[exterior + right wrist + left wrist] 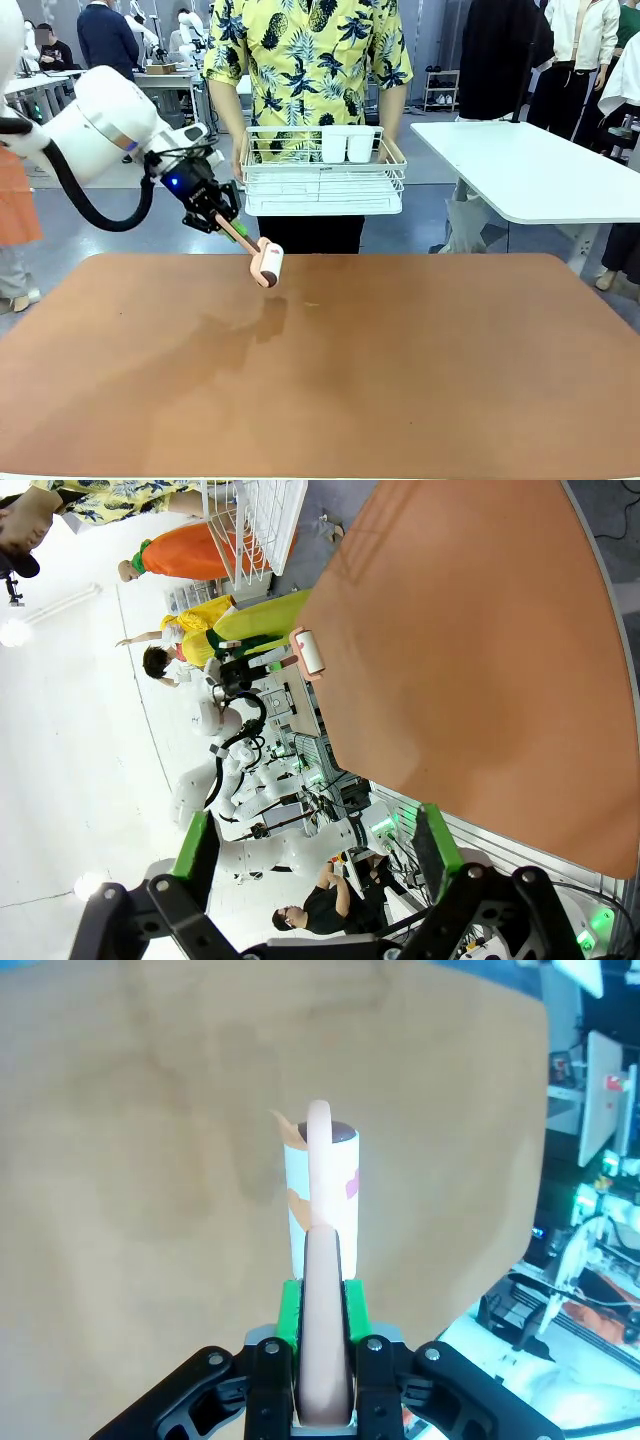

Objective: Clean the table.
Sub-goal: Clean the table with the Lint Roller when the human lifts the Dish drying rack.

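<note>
Front view: left gripper (213, 210) clamped on lint roller (267, 264) handle; roller head over far-left part of wide reddish-brown surface (400, 380), apparently lifted. Risks: roller skims without contact; slim handle twists under pressing. Right gripper (315, 842) open, empty.

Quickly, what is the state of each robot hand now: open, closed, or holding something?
Left hand: closed on the handle of the lint roller.
Right hand: open, holding nothing.
</note>
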`<action>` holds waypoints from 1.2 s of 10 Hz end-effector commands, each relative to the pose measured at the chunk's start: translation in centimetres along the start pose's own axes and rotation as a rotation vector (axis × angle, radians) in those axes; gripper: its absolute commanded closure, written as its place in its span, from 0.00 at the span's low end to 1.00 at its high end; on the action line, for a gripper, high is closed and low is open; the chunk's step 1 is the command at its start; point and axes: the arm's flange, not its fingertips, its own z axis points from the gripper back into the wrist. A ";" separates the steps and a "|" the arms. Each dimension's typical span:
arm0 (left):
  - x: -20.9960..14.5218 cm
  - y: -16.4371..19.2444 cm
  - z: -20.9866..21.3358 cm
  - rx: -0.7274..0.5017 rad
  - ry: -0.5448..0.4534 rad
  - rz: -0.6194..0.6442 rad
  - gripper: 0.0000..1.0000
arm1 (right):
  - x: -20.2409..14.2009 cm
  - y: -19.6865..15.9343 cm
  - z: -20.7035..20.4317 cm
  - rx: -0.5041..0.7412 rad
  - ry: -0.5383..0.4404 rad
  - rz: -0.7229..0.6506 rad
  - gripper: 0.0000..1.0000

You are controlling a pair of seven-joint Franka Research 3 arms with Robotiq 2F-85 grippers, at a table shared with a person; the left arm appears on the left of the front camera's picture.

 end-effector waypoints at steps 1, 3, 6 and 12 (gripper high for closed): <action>-1.9 -1.9 3.3 0.112 0.005 0.017 0.81 | -0.1 0.3 0.1 -0.002 -0.002 0.006 0.00; -3.2 -3.8 6.4 0.162 -0.040 0.002 0.81 | -0.1 0.3 0.1 -0.002 -0.002 0.006 0.00; -4.2 -5.3 9.5 0.276 -0.065 -0.005 0.81 | -0.1 0.3 0.1 -0.002 -0.002 0.006 0.00; -6.5 1.2 20.0 0.593 -0.206 0.025 0.81 | -0.1 0.3 0.1 -0.002 -0.002 0.006 0.00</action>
